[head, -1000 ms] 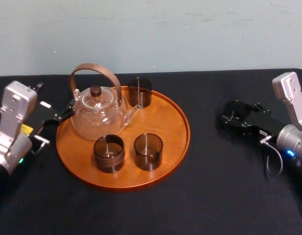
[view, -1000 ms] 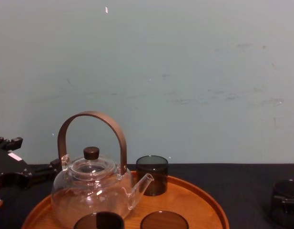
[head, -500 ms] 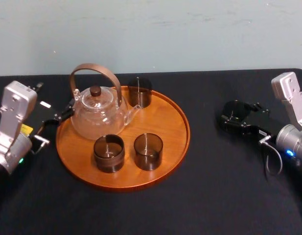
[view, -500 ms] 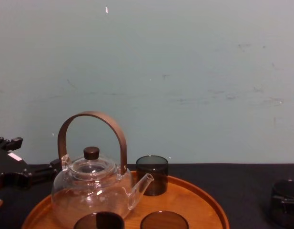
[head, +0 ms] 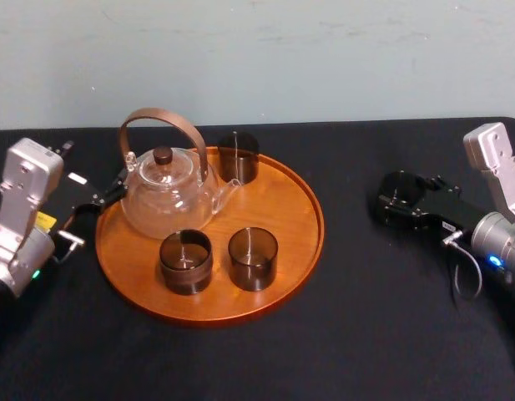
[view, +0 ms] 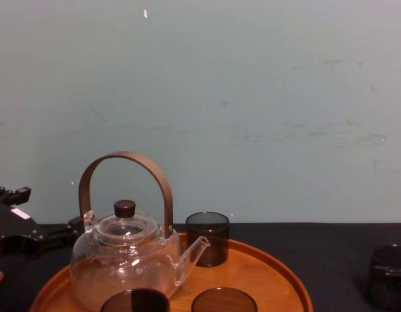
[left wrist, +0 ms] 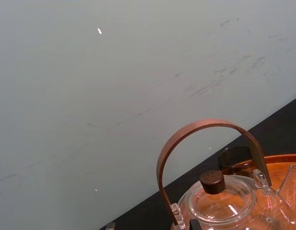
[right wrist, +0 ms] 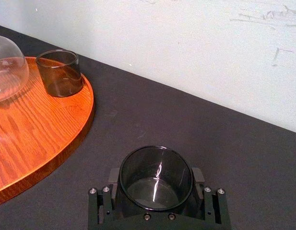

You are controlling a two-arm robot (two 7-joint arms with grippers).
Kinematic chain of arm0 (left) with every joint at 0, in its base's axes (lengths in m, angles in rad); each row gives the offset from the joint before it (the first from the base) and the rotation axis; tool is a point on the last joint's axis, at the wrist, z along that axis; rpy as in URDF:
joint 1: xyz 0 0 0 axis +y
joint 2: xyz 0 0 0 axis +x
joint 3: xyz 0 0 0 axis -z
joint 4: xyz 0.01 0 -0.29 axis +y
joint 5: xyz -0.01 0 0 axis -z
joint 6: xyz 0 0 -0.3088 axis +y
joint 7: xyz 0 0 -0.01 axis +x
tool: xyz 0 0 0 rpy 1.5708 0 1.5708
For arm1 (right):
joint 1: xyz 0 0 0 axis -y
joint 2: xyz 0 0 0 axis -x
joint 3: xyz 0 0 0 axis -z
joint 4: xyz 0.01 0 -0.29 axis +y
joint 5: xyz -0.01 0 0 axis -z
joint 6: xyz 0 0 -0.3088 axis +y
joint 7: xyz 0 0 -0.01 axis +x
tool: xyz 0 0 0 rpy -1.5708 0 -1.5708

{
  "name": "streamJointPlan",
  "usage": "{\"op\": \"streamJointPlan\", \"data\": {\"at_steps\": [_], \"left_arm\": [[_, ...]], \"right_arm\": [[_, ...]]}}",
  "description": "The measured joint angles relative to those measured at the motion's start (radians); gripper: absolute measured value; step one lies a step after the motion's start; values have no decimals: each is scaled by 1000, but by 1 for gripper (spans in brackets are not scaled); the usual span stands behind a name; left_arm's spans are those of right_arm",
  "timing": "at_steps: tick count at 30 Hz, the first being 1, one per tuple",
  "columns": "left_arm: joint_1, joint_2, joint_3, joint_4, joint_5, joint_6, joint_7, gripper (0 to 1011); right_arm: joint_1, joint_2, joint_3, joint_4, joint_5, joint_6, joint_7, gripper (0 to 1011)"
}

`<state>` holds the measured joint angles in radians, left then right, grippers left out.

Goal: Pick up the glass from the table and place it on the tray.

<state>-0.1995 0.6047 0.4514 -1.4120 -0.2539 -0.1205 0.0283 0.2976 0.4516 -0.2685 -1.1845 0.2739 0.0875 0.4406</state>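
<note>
Leftmost, left gripper (head: pixel 97 203), grip unclear, sits at the round orange-brown wooden tray's (head: pixel 300 249) rim; clear glass teapot (head: pixel 168 199) and three smoky cups (head: pixel 186 261) fill it; near the black-clothed table's (head: pixel 349 322) right edge, right gripper (head: pixel 396 195) clasps the dark cylindrical glass (head: pixel 401 181).

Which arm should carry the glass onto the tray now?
Right. The right gripper grips the glass on the table beside the tray; the left gripper sits at the tray's left side.

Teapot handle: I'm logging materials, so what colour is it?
Brown, a wood-like tone. The teapot handle shows best in the chest view.
</note>
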Motion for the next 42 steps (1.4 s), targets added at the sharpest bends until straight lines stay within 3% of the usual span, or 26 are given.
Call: {"op": "streamJointPlan", "data": {"at_steps": [12, 20, 42], "left_arm": [[0, 0, 0, 0, 0, 0, 0, 1001], [0, 0, 0, 0, 0, 0, 0, 1001], [0, 0, 0, 0, 0, 0, 0, 1001]], "right_arm": [[0, 0, 0, 0, 1, 1, 0, 905], [-4, 5, 4, -11, 32, 12, 26, 905], [-26, 51, -24, -185, 42, 63, 13, 905]]}}
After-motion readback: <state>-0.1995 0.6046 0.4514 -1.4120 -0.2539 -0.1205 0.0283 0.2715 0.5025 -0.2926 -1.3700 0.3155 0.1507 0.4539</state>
